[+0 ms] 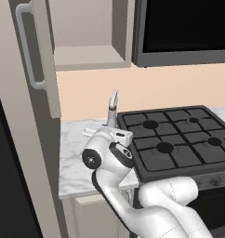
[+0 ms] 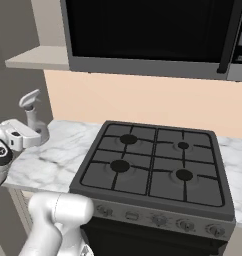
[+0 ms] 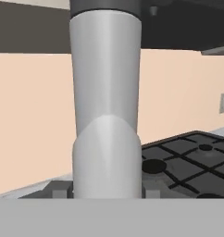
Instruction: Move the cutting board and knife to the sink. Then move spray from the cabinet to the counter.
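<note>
The spray bottle (image 1: 112, 110) is upright above the marble desk (image 1: 75, 160), at about nine o'clock from the black stovetop (image 1: 179, 139) and just beside its left edge. Its long axis runs straight up, nozzle at twelve o'clock. The claw (image 3: 107, 192) sits at the bottle's lower body with a dark tip on either side of it, seemingly pinching the bottle, though actual contact is hard to confirm. In the hand view the bottle rises dead ahead toward twelve o'clock. The cabinet (image 1: 86, 51) hangs open above, its shelf bare. The likely next move is to lower the bottle onto the counter without tipping it.
</note>
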